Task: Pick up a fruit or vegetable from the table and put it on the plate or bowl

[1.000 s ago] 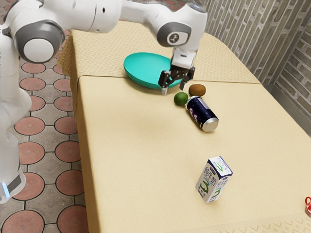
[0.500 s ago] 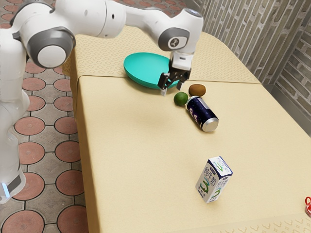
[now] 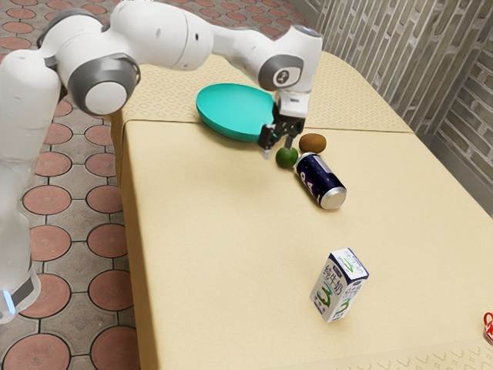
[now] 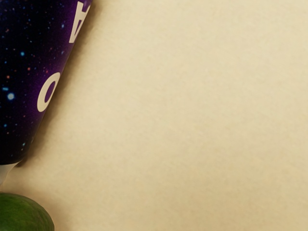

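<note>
A green lime (image 3: 286, 157) lies on the tan table, with a brown kiwi (image 3: 312, 142) just behind it toward the exterior view's right. A teal plate (image 3: 231, 112) rests further back, across the seam between the two tables. My gripper (image 3: 276, 146) hangs beside the lime, toward the exterior view's left, fingers open but not yet straddling it. In the wrist view the lime (image 4: 21, 214) is a green curve in the bottom left corner, beside the dark purple can (image 4: 33, 72).
A dark purple can (image 3: 321, 180) lies on its side right next to the lime and kiwi. A small milk carton (image 3: 338, 284) stands nearer the front. A red item (image 3: 487, 327) pokes in at the exterior view's right edge.
My hand has dropped from in front of the plate toward the exterior view's right, down close to the lime. The fingers stay open. The objects have not moved.
</note>
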You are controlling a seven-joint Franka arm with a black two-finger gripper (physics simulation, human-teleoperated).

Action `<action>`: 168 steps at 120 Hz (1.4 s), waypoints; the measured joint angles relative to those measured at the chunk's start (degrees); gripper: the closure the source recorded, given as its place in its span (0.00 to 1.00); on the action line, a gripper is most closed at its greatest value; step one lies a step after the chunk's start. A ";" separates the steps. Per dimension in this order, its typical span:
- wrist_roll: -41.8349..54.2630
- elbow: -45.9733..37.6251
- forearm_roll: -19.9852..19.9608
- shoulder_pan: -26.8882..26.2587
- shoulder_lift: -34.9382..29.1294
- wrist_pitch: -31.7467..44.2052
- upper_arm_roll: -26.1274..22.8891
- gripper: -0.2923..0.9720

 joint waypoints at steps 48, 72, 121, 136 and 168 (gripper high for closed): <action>0.05 4.00 -0.38 2.94 1.67 -1.15 0.92 0.25; 0.19 4.61 -0.46 5.49 3.49 -1.76 0.66 0.25; 0.33 11.28 -0.65 6.57 8.10 -0.97 0.78 0.25; 0.29 11.07 -1.39 6.90 9.20 -0.16 0.67 0.25; 0.21 11.01 -2.45 6.72 10.66 1.38 -0.09 0.25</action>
